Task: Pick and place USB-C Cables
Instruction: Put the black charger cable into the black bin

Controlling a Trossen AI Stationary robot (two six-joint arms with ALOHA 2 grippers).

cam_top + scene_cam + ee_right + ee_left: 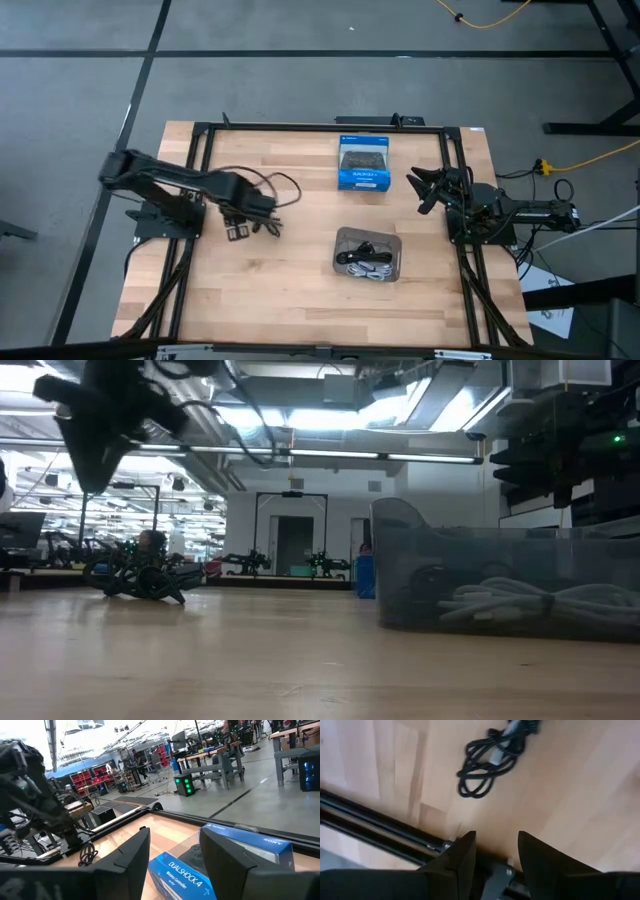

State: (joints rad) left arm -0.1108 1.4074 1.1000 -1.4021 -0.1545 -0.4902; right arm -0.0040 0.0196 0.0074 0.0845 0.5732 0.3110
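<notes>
A black bundled USB-C cable [489, 759] lies flat on the wooden table, also visible in the high view [256, 229] and the low view [140, 577]. My left gripper [497, 851] hangs open above the table beside it [245, 210] and touches nothing. The grey tray [367, 254] holds a black cable bundle [430, 581] and white cable bundles [535, 600]. My right gripper [175, 854] waits open at the table's right side [425, 190], raised, pointing toward the blue box.
A blue box with a pictured black controller [363, 163] lies toward the far edge, and shows in the right wrist view [200, 870]. A black frame rail [380, 827] runs along the table's edges. Bare wood lies between the loose cable and the tray.
</notes>
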